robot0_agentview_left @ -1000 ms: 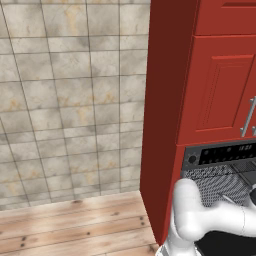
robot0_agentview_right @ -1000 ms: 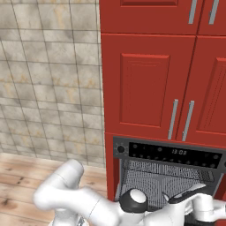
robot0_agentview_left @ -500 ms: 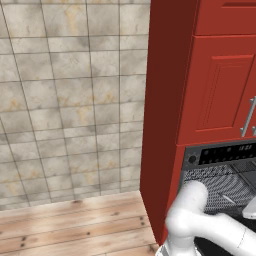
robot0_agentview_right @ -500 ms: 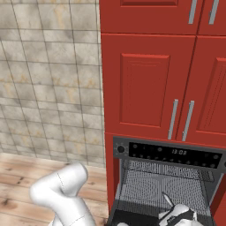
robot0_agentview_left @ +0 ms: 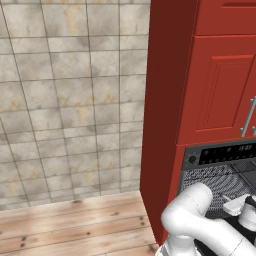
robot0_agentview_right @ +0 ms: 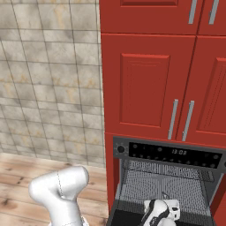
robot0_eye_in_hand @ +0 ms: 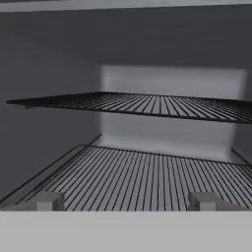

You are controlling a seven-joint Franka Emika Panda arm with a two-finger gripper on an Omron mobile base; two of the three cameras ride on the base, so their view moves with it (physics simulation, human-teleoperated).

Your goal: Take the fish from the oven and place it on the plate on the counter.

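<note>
Lowering since a second ago, the gripper [robot0_eye_in_hand: 125, 201] now faces into the oven [robot0_agentview_right: 165, 185], fingers spread wide, gripping nothing; bare racks [robot0_eye_in_hand: 147, 106] at 12 o'clock, the fish unseen.

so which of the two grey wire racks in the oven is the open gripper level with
The upper grey wire rack: the gripper points along about level with it, fingertips wide apart, while the lower grey wire rack lies well below.
</note>
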